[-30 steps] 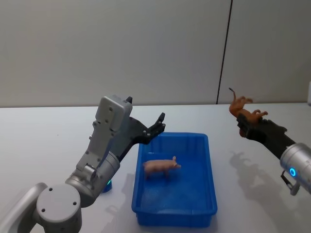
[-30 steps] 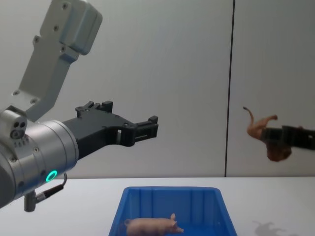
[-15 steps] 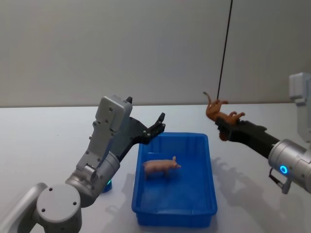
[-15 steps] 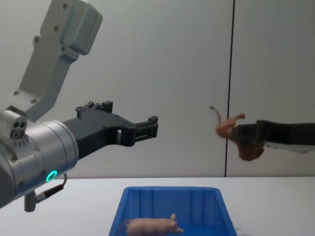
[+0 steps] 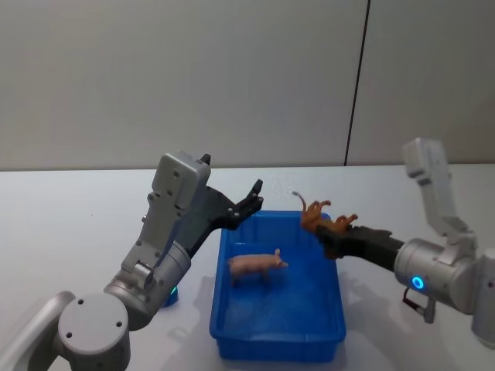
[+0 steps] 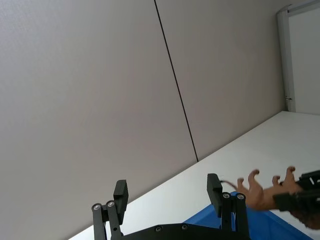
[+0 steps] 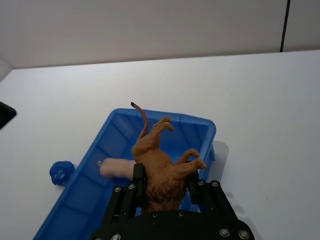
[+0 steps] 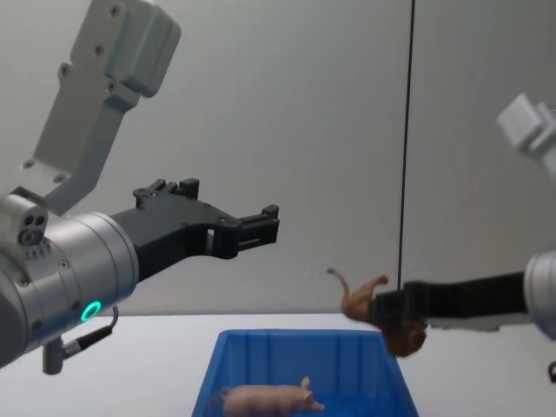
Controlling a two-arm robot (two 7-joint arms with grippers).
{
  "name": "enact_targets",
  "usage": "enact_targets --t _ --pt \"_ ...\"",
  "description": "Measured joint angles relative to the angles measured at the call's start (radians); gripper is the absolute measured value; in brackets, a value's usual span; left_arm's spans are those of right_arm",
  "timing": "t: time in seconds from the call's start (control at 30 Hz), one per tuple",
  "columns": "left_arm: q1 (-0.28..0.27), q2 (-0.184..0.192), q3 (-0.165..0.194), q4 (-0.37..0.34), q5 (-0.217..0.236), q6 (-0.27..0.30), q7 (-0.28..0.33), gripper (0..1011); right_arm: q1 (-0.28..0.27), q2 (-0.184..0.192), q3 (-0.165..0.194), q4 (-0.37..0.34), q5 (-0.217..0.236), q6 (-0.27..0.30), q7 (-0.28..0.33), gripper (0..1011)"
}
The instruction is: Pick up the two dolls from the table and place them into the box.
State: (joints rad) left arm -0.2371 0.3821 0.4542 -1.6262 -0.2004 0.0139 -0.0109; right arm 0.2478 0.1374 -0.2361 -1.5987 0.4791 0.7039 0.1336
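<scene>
Black fingers of the right gripper pinch the reddish-brown figure by its body, legs up, above the rim at the blue box's 2 o'clock corner. The left gripper hovers spread and empty over its 10 o'clock corner. I judge the task half done: the pink pig stands inside near the centre, the figure has yet to be lowered and released, and no brand or writing is readable.

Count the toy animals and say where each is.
2. The pale pink toy pig stands inside the blue plastic bin; the reddish-brown toy animal hangs in the right gripper, above the bin's right rim.
</scene>
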Motion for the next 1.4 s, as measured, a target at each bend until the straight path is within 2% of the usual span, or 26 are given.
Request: enact_targets --t 0.3,0.4,0.5,0.6,0.9,1.13,1.4 --pt "0.000 0.000 0.000 0.000 0.000 0.000 0.000 1001 0.032 -0.030 -0.032 0.075 -0.053 0.013 -0.008 487" --pt "0.000 0.000 0.000 0.000 0.000 0.000 0.000 1001 0.039 -0.037 -0.039 0.092 -0.064 0.014 -0.009 600" --pt "0.000 0.000 0.000 0.000 0.000 0.000 0.000 1001 0.043 -0.041 -0.043 0.102 -0.071 0.014 -0.010 656" --pt "0.000 0.000 0.000 0.000 0.000 0.000 0.000 1001 0.048 -0.046 -0.048 0.115 -0.079 0.014 -0.011 780" --pt "0.000 0.000 0.000 0.000 0.000 0.000 0.000 1001 0.056 -0.053 -0.055 0.133 -0.091 0.014 -0.011 997" --pt "0.000 0.000 0.000 0.000 0.000 0.000 0.000 1001 0.056 -0.053 -0.055 0.130 -0.090 0.008 -0.009 1001" --pt "0.000 0.000 0.000 0.000 0.000 0.000 0.000 1001 0.041 -0.038 -0.038 0.075 -0.047 -0.025 0.010 1001"
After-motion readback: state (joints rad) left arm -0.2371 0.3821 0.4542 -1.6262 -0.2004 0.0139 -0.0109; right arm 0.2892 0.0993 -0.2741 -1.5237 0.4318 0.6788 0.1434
